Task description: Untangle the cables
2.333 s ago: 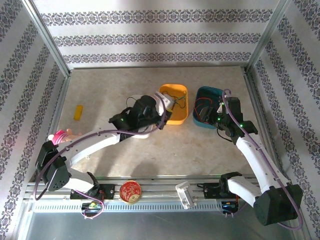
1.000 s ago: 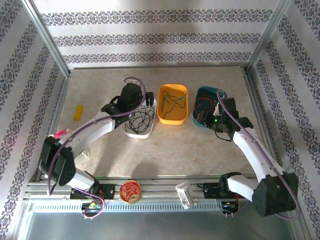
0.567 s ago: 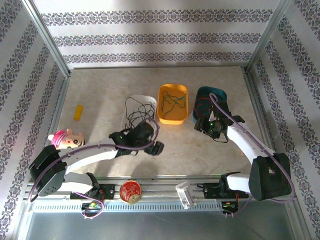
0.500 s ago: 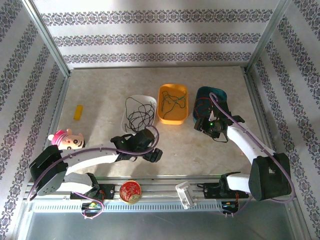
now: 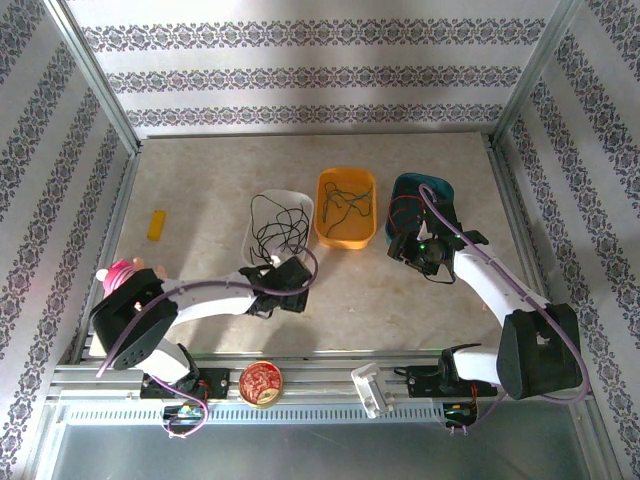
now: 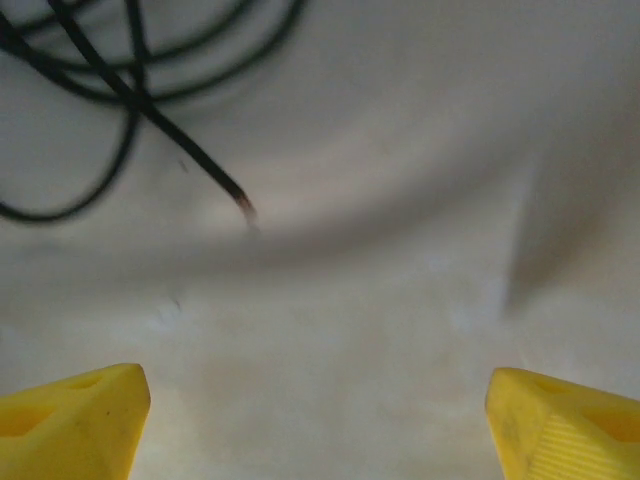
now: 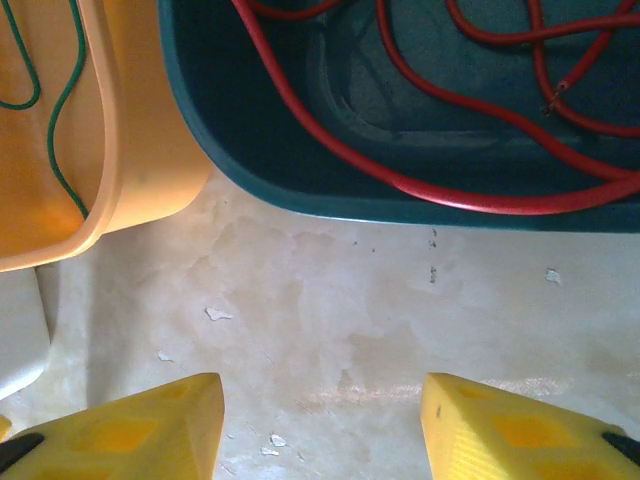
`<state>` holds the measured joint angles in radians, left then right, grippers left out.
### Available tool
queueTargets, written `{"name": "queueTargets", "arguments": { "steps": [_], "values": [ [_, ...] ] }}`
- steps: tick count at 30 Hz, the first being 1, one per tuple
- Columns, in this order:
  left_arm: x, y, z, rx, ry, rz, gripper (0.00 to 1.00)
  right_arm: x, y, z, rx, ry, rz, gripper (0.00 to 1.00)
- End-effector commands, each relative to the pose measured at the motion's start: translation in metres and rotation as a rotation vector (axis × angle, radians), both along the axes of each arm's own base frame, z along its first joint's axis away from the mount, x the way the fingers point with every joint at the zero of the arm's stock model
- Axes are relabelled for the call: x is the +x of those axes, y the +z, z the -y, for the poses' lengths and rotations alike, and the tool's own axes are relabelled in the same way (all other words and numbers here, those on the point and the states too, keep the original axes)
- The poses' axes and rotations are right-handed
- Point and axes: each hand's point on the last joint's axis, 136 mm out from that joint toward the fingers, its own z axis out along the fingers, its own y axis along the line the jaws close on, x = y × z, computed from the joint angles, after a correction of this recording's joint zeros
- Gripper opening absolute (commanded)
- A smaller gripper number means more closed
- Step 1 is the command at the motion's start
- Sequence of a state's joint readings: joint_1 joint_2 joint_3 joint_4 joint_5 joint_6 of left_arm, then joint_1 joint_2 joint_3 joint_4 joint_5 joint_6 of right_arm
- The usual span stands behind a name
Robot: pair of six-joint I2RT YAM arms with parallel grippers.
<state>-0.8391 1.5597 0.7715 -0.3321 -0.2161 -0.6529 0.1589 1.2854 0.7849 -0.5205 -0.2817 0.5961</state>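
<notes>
3 cables [image 7: 500, 207] in sep. bins [image 5: 345, 243] (one each)

This is a robotics lab test cell rather than a lived-in room. Aluminium frame posts [image 5: 95, 75] box in a marble-look tabletop [image 5: 200, 180], and patterned wallpaper [image 5: 310, 75] lines the panels on three sides as a backdrop. A left arm [image 5: 210, 297] and a right arm [image 5: 500, 290], both white, are bolted to a metal rail [image 5: 320, 372] along the bottom of the frame. Staged props lie about: an orange tub [image 5: 322, 225], loose cables [image 5: 280, 222], a pink toy [image 5: 122, 275] and a yellow block [image 5: 156, 224].
</notes>
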Motion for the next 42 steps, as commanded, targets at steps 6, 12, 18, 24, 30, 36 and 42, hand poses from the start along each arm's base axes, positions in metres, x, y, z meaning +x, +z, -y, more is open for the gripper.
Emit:
{"name": "queueTargets", "arguments": {
  "steps": [6, 12, 18, 24, 30, 36, 42],
  "values": [
    [0.088, 0.025, 0.026, -0.046, -0.069, 0.121, 0.87, -0.003, 0.011, 0.003, -0.009, 0.024, 0.033, 0.54],
    [0.13, 0.048, 0.067, -0.038, -0.212, 0.165, 0.89, -0.005, 0.018, 0.006, -0.023, 0.027, 0.048, 0.55],
    [0.131, 0.08, 0.076, -0.124, -0.212, 0.217, 0.91, -0.003, 0.035, 0.017, -0.078, 0.012, 0.115, 0.55],
    [0.105, 0.146, 0.034, -0.261, -0.072, 0.457, 0.99, 0.007, 0.081, 0.049, -0.231, -0.101, 0.384, 0.57],
    [0.067, 0.191, -0.104, -0.055, 0.35, 0.777, 0.99, 0.022, 0.136, 0.071, -0.538, -0.2, 0.844, 0.98],
    [0.037, 0.181, -0.206, 0.263, 0.602, 0.771, 0.99, 0.055, 0.102, 0.084, -0.838, -0.178, 0.827, 0.98],
    [0.049, 0.148, -0.223, 0.403, 0.598, 0.719, 0.99, 0.08, 0.05, 0.105, -0.932, -0.243, 0.776, 0.98]
  ]
}}
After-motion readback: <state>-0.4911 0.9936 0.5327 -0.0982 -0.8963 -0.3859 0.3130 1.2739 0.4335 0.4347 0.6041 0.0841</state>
